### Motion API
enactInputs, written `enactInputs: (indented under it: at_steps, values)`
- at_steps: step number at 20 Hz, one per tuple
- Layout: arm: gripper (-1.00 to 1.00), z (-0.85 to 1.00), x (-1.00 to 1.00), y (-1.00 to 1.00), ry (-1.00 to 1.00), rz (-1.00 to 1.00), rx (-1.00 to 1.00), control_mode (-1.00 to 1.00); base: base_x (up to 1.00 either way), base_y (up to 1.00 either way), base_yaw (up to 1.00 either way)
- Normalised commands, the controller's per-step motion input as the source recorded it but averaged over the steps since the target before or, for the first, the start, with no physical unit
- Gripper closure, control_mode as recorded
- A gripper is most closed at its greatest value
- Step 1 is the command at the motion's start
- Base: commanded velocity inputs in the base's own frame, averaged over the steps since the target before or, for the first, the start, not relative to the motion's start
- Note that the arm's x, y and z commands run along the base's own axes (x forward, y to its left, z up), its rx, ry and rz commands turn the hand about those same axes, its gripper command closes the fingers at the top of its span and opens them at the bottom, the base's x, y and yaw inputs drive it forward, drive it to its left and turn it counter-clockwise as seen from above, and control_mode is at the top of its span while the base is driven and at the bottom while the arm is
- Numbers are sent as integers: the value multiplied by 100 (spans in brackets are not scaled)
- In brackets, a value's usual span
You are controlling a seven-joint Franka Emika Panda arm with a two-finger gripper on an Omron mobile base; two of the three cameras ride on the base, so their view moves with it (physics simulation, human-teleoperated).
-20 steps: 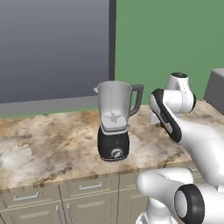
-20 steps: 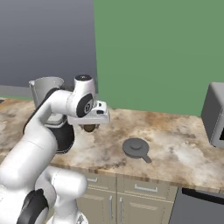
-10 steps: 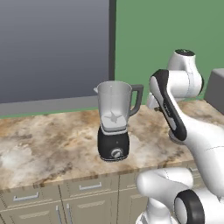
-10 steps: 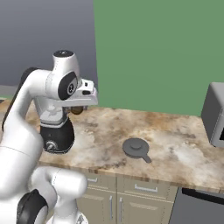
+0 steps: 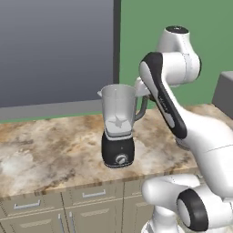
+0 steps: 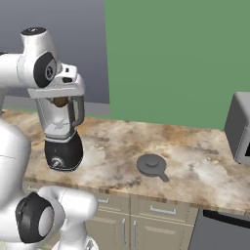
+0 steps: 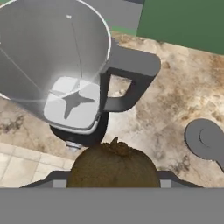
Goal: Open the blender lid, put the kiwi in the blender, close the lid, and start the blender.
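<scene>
Lid [image 6: 152, 166] lies off on the counter [image 6: 195, 166] well right of the blender [image 5: 118, 132], the gripper [image 7: 113, 177] grips the kiwi [image 7: 113, 165] beside the open jar, so dropping, closing and starting remain.

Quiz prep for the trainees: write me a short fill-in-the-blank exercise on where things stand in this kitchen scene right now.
1. The gripper holds the ____.
2. The blender lid lies flat on the ____, apart from the jar.
3. The top of the blender jar is ____.
4. The blender's base carries a round silver ____ on its front.

Missing words: kiwi; counter; open; dial
</scene>
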Motion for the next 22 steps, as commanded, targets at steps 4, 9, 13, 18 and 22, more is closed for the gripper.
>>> enactInputs:
  at_steps: [4, 9, 13, 18, 22]
  values:
    - [100, 41, 8, 71, 0, 0, 0, -100, 0, 0, 0]
    - [100, 4, 45, 52, 0, 0, 0, -100, 0, 0, 0]
    - [100, -25, 54, 26, 1, 0, 0, -100, 0, 0, 0]
    - [100, -62, 37, 5, 0, 0, 0, -100, 0, 0, 0]
    - [100, -80, 18, 0, 0, 0, 0, -100, 0, 0, 0]
